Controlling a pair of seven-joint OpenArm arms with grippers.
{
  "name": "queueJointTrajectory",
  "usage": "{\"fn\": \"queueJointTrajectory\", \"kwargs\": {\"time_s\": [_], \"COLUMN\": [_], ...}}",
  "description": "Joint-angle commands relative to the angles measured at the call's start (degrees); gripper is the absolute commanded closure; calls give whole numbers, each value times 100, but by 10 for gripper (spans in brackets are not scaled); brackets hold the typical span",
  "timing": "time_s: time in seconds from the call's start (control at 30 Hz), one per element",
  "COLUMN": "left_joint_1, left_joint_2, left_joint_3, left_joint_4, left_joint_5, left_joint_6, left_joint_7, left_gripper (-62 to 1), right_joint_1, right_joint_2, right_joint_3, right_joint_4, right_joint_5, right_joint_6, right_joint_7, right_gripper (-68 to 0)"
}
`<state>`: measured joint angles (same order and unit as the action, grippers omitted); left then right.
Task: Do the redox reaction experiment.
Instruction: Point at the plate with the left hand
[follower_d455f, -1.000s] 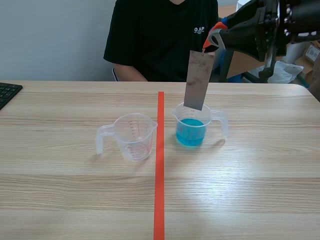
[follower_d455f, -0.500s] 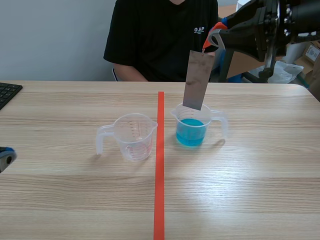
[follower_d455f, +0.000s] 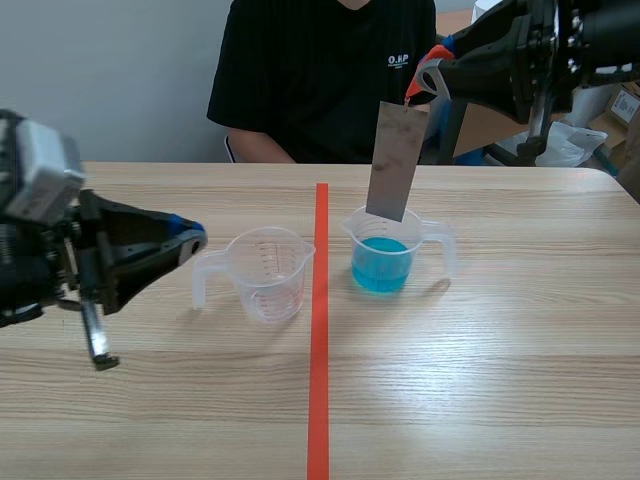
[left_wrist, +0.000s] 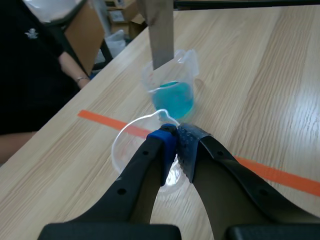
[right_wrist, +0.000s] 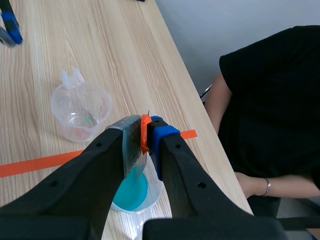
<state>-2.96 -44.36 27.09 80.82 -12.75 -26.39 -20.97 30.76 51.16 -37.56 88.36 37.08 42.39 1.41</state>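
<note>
The right pincer (follower_d455f: 428, 78) is up high over the far right of the tabletop (follower_d455f: 500, 350), clamped on the orange clip that holds the top edge of the metal strip (follower_d455f: 395, 160). The strip hangs straight down with a slight tilt, its lower edge about level with the rim of the cup of blue liquid (follower_d455f: 385, 250). As far as these views tell, it sits above the liquid rather than in it.

That strip looks thin, flat and stiff, and light enough to hang from one pinch at the top. It could swing or twist on such a small hold, so the top end is the right place to take it and the bottom stays free to dip.

The cup of blue liquid stands just right of the tape line (follower_d455f: 319, 350), towards the far edge. It looks like thin clear plastic, light and easy to tip and spill, so the side handle is the place to take it.

Across the line is the empty cup (follower_d455f: 268, 272), lighter again and likely to slide at a nudge. The left pincer (follower_d455f: 190, 238) comes in from the left edge, fingers pressed together with nothing seen between them, its tip right by that cup's handle.

The count: one strip, one clip, two cups (one filled, one empty), two pincers, and one person (follower_d455f: 320, 70) seated at the far edge.
</note>
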Motion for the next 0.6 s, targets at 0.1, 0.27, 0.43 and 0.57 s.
{"fn": "queueJointTrajectory", "kwargs": {"time_s": [0.1,0.27,0.43,0.57], "left_joint_1": [-745,-1353,-1919,-2284], "left_joint_2": [804,1449,2002,2393], "left_joint_3": [282,509,750,778], "left_joint_4": [61,-109,-1001,-1871], "left_joint_5": [166,168,387,439], "left_joint_6": [76,184,184,184], "left_joint_7": [570,975,1016,721], "left_gripper": [-40,-40,-40,-40], "right_joint_1": [177,177,177,177], "right_joint_2": [57,57,57,57], "right_joint_3": [50,50,50,50], "right_joint_4": [28,28,28,28], "right_joint_5": [66,63,63,66], "right_joint_6": [33,33,33,33], "right_joint_7": [111,109,109,111], "right_gripper": [-13,-13,-13,-13]}}
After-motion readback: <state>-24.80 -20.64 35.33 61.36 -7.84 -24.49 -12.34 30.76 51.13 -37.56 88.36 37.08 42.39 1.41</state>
